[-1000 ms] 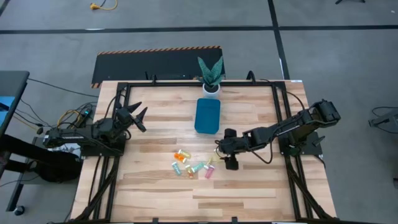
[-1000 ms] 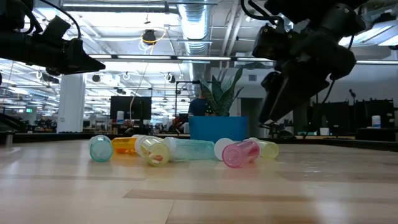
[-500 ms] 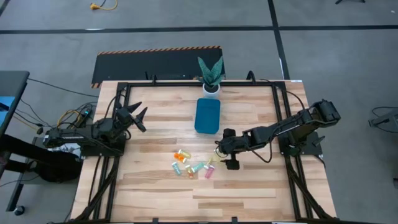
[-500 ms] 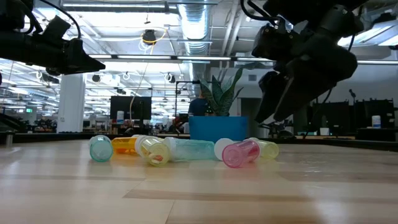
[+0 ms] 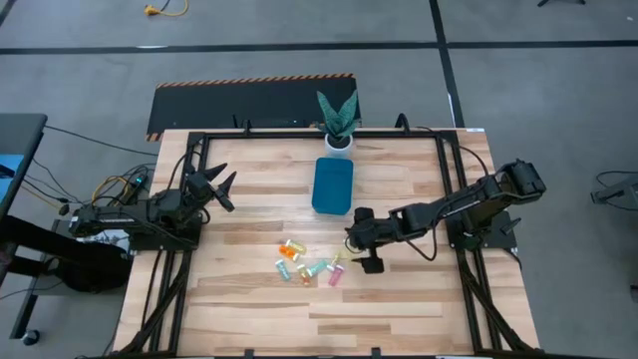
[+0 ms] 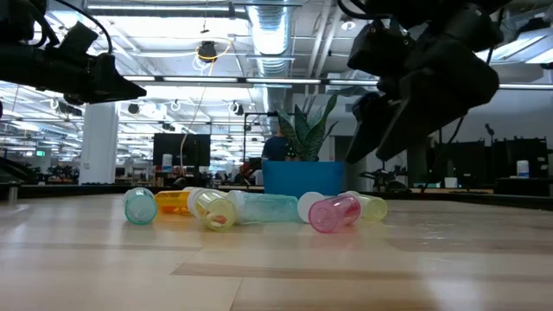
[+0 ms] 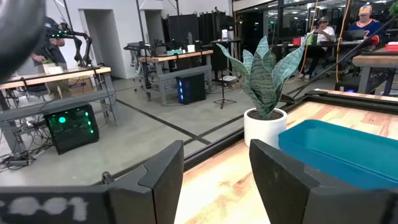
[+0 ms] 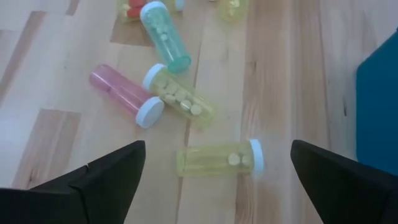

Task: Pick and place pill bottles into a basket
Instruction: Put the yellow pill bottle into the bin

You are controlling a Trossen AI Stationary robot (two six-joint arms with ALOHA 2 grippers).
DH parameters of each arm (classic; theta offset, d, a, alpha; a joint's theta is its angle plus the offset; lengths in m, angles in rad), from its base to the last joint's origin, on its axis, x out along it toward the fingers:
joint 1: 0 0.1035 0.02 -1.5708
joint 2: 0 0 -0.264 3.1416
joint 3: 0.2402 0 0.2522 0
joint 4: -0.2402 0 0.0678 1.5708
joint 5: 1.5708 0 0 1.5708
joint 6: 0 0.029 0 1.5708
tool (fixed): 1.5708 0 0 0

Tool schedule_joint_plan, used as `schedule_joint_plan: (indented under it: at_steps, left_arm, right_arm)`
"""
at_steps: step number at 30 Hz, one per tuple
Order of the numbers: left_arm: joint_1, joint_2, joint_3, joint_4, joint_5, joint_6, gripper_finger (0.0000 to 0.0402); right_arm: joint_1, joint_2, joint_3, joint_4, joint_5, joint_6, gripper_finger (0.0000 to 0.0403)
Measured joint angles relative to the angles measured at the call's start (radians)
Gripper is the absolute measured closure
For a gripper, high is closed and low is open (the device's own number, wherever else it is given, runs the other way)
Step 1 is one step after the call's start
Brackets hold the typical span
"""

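Observation:
Several pill bottles [image 5: 311, 266] lie on their sides in a loose cluster on the wooden table, in front of the teal basket [image 5: 332, 185]. My right gripper [image 8: 217, 146] hangs open above the cluster's right end, tilted downward. Its fingers stand on either side of a yellow bottle [image 8: 217, 160] with a white cap without touching it. A pink bottle [image 8: 124, 93], a pill-filled yellow one [image 8: 183, 101] and a teal one [image 8: 166, 36] lie beyond it. My left gripper [image 5: 224, 187] waits open and level at the table's left, holding nothing.
A white pot with a green plant [image 5: 338, 120] stands just behind the basket at the far edge. A black frame [image 5: 299, 135] runs around the tabletop. Bare wood lies near the front edge and to both sides of the bottles.
My right gripper has spread its fingers wider and rolled a little while staying over the yellow bottle. The bottles and the left arm have kept still.

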Motion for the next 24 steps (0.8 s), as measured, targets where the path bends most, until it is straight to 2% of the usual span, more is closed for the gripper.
schedule_joint_plan:
  at_steps: [16,24]
  left_arm:
    - [0.0,0.0,0.0,0.0,0.0,0.0,0.0226]
    - [0.0,0.0,0.0,0.0,0.0,0.0,0.0226]
  right_arm:
    - [0.0,0.001,0.0,-0.007,-0.024,0.001,0.0006]
    - [0.0,0.147,0.028,-0.002,-0.026,-0.025,0.0006]
